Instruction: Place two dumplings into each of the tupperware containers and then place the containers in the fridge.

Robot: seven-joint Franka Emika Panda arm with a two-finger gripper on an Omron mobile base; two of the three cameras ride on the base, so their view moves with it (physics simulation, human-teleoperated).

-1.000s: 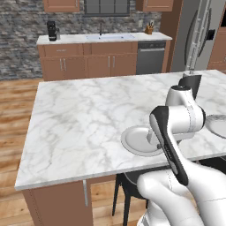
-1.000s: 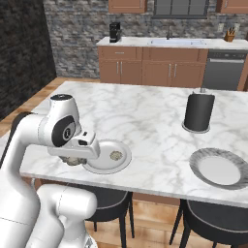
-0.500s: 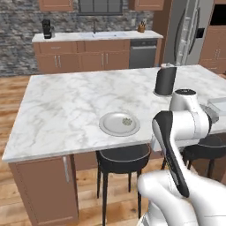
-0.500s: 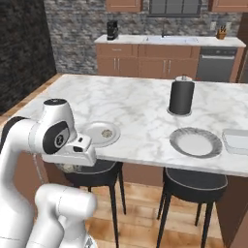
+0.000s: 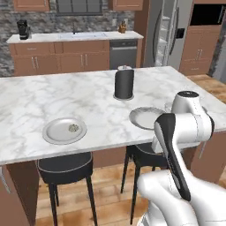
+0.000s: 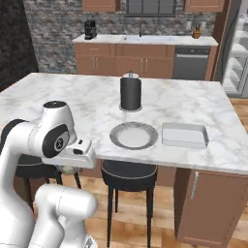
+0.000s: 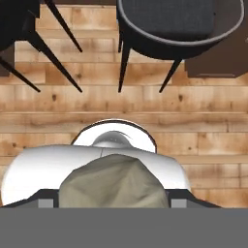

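Observation:
My gripper (image 7: 113,197) is shut on a beige-tan dumpling (image 7: 116,177), which bulges between the two fingertips (image 7: 46,199) above the wooden floor. In the right base view the gripper (image 6: 71,168) hangs just off the island's near edge, pointing down. Another dumpling (image 5: 73,128) lies on a round grey plate (image 5: 65,130) at the island's left. One pale tupperware container (image 6: 184,134) sits to the right of a bare round plate (image 6: 133,135), well to the right of the hand. The fridge (image 5: 165,33) stands at the back right with its white shelves showing.
A black cylindrical canister (image 6: 130,92) stands mid-island behind the bare plate (image 5: 148,118). Dark stools (image 5: 66,165) (image 6: 128,174) (image 7: 167,19) are tucked under the island's near edge. Back cabinets with a sink and a dishwasher (image 5: 122,53) line the far wall.
The base has driven to the right along the island, so the whole scene slid left. The tupperware container has come into the right base view. The hand now hangs off the counter edge.

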